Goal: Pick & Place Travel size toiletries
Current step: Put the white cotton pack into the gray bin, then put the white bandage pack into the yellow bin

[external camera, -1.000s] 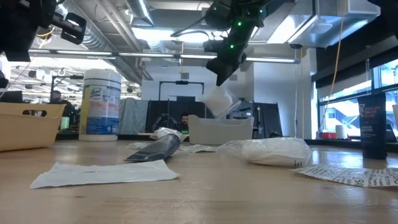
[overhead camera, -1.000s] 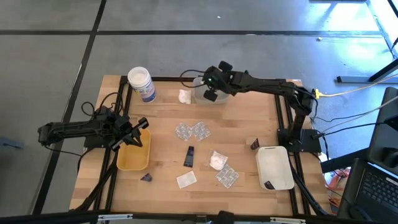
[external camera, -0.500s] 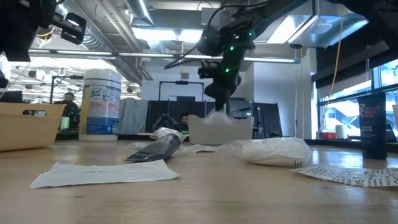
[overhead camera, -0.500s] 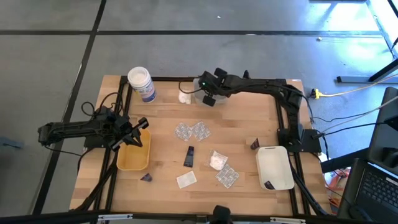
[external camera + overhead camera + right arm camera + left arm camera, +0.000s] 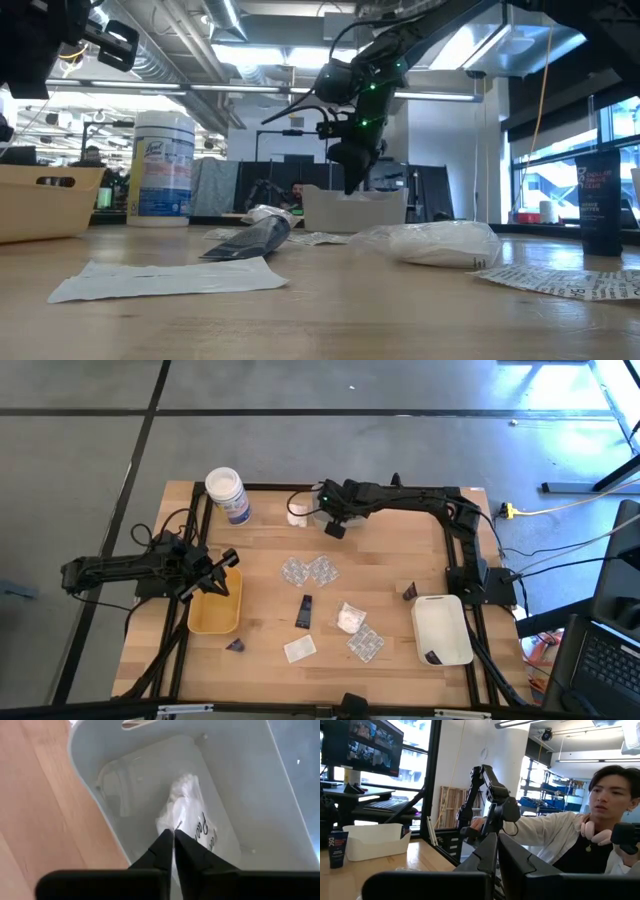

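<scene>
My right gripper point(image 5: 334, 527) reaches down into the clear tray point(image 5: 317, 510) at the table's far edge, opening to let go of a white crinkly packet point(image 5: 187, 815). My left gripper point(image 5: 222, 571) hovers shut and empty over the yellow tray point(image 5: 214, 612) at the left. On the bare wood lie two printed sachets, a dark tube point(image 5: 304, 610), a white lumpy packet point(image 5: 350, 617), another printed sachet point(image 5: 365, 644), a flat white sachet point(image 5: 299, 649), a small dark item, an upright dark tube, and a white packet point(image 5: 296, 515) beside the clear tray. My right gripper is letting go of the near end of the white packet point(image 5: 172, 831) between its two fingertips, coming from above and pointing down into the clear tray. The rest of the packet lies past the fingertips on the tray's floor point(image 5: 150, 780).
A big white jar with a blue label point(image 5: 228, 495) stands at the far left. A white tray point(image 5: 442, 628) at the near right holds a small dark item point(image 5: 430, 656). A person sits beyond the table in the left wrist view point(image 5: 600, 835).
My right gripper has gone down and a little toward the table's left edge, carrying the white packet from above the clear tray into it; the packet now rests on the tray's floor.
</scene>
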Available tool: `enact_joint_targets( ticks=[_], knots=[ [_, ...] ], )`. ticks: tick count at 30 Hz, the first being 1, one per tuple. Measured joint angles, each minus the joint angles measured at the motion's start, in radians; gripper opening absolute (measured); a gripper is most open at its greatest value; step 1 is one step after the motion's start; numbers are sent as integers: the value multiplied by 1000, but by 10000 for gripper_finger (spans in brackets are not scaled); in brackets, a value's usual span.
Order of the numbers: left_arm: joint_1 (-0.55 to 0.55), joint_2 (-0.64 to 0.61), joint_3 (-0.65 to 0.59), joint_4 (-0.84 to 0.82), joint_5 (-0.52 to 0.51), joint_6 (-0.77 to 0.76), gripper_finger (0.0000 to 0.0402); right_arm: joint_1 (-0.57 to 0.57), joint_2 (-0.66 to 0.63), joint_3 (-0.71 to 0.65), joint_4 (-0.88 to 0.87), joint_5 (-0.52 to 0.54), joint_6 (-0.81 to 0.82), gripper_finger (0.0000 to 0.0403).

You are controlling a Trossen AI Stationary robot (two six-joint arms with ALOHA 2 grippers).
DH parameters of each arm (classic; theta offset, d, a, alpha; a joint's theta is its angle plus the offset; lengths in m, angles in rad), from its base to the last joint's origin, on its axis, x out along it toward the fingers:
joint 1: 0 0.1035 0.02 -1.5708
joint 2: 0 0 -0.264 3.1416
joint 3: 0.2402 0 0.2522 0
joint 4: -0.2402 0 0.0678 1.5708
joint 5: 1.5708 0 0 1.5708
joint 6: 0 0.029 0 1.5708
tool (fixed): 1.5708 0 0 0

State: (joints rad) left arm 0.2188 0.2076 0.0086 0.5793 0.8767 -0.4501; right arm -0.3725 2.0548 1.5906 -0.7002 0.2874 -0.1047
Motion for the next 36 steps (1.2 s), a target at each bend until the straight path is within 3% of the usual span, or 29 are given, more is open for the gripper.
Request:
enact_joint_targets(
  ticks=[15,21,26,36],
  knots=[
    [0,0,0,0,0,0,11,0,-2,0,-5,11,-11,161],
    [0,0,0,0,0,0,11,0,-22,0,-27,20,-12,198],
    [0,0,0,0,0,0,12,0,-70,0,-49,37,-11,195],
    [0,0,0,0,0,0,12,30,-239,0,-103,37,17,144]
  ],
)
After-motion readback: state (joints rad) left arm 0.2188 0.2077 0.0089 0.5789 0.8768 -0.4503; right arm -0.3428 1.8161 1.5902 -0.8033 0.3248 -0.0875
